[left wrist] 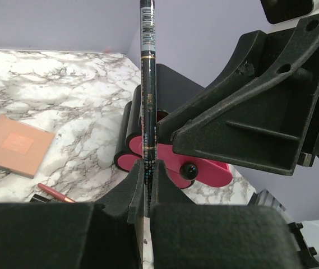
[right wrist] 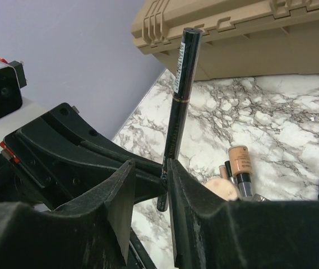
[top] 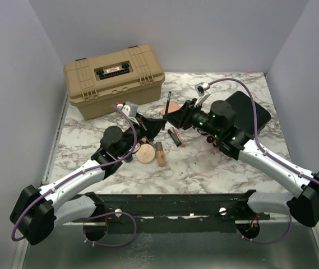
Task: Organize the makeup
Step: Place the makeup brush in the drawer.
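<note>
The left wrist view shows the left gripper (left wrist: 148,171), jaws clamping the slim black tube (left wrist: 148,84) upright at frame centre. The right wrist view shows the right gripper (right wrist: 151,168), jaws narrowly apart around it. Overhead, both arms reach inward and meet.

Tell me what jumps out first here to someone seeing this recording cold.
A slim black pencil stands upright mid-table, pinched at its lower end by the left hand, with the right hand open around it. Behind, at the far left, sits a closed tan case. A round peach compact lies on the marble nearer the arms' bases.
</note>
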`<state>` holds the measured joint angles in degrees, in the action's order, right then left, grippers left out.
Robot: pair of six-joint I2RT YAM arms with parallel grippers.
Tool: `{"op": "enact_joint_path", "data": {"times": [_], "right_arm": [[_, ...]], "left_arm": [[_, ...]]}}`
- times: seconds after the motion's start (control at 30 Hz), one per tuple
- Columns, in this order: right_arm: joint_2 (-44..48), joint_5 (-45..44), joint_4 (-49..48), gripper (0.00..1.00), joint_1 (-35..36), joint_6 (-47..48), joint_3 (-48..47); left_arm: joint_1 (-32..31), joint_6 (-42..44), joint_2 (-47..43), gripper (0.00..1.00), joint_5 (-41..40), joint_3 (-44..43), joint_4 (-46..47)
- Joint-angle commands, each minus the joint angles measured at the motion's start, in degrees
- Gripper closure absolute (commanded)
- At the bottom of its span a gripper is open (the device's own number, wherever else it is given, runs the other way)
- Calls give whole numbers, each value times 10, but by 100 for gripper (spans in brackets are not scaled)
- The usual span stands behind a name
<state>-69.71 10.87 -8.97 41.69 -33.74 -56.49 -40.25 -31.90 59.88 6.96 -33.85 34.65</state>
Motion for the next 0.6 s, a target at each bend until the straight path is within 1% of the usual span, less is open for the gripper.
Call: {"op": "enact_joint_path", "data": {"times": [0.0,0.2,0.37,0.47,0.57], "right_arm": [[-11,-18,-5,64,4,-12,-16],[-14,-36,2,64,3,-21,-19],[-5,-71,2,64,4,-38,-9],[-5,-56,-6,64,4,-32,-6],[-11,-27,-12,67,3,-26,-12]], "left_arm": [[-7,7,-14,100,32,-15,25],[-7,11,-24,100,29,-17,24],[-7,11,-25,100,25,-15,23],[-7,11,-22,100,30,-16,23],[-6,10,-19,100,33,-17,24]]}}
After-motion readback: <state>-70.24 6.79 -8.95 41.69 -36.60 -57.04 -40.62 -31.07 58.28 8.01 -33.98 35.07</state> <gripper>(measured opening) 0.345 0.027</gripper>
